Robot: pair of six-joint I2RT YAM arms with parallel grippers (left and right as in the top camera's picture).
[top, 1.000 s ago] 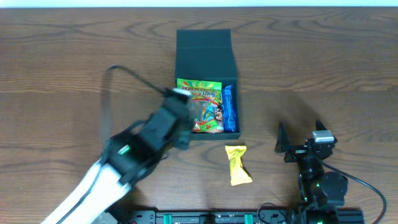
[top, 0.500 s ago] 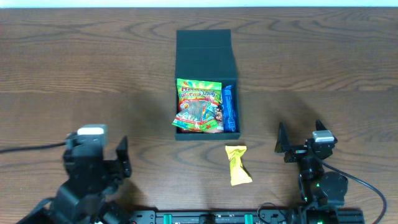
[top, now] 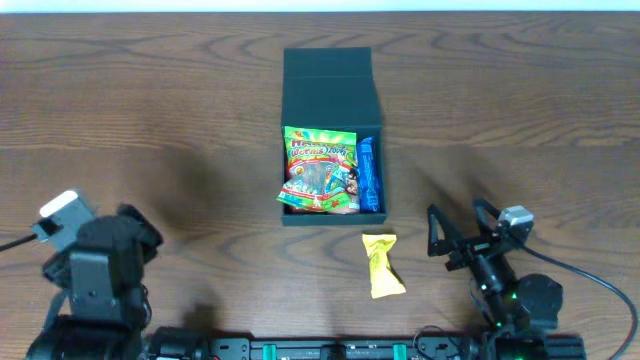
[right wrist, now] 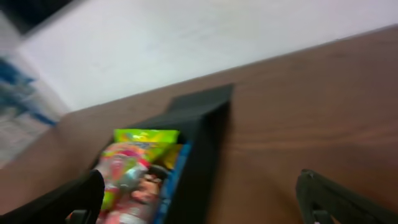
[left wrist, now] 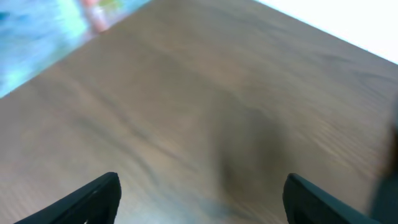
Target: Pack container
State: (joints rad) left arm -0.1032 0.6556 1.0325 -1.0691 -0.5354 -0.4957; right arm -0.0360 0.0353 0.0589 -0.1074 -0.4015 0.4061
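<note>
The container, lid open at mid-table, is being left holding 2 items, a green packet and a blue packet. 1 yellow packet is lying outside, just beside it. The left gripper, jaws newly parted and empty, is being withdrawn. The right gripper, jaws apart, is being swung inward, probably for that last packet.

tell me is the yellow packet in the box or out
Out: the yellow packet lies on the table beside the open container, apart from it.
</note>
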